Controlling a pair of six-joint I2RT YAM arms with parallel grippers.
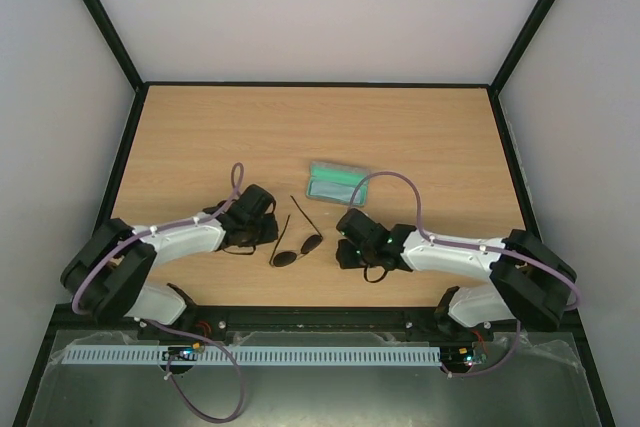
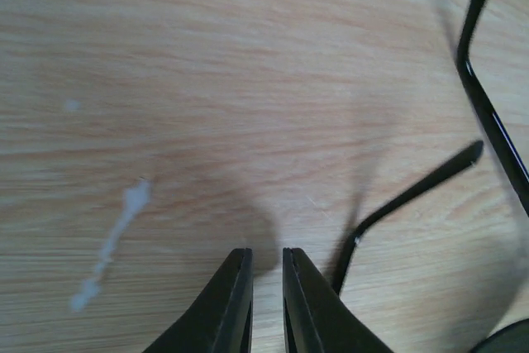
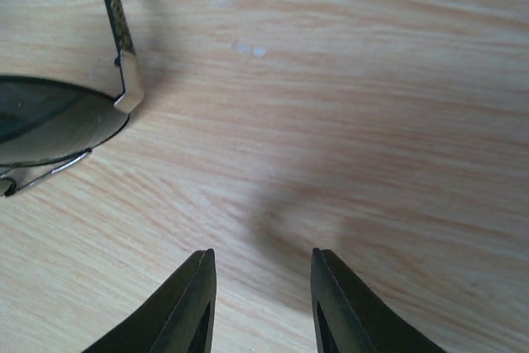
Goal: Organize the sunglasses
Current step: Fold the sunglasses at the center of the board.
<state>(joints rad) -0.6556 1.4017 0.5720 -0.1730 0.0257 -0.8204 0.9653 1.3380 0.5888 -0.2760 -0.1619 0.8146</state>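
The black sunglasses (image 1: 297, 248) lie unfolded on the wooden table between my two arms, lenses toward the near edge and thin arms pointing away. My left gripper (image 1: 264, 231) hangs low just left of them. In the left wrist view its fingertips (image 2: 266, 252) stand a narrow gap apart with only wood between, and a thin arm of the sunglasses (image 2: 413, 196) runs just to their right. My right gripper (image 1: 342, 245) sits just right of the glasses. It is open (image 3: 263, 255) and empty, with a dark lens of the sunglasses (image 3: 50, 126) at the far left of its view.
A grey case with green lining (image 1: 335, 184) lies open behind the sunglasses, near the table's middle. A pale smear (image 2: 116, 237) marks the wood left of my left fingers. Black frame rails border the table.
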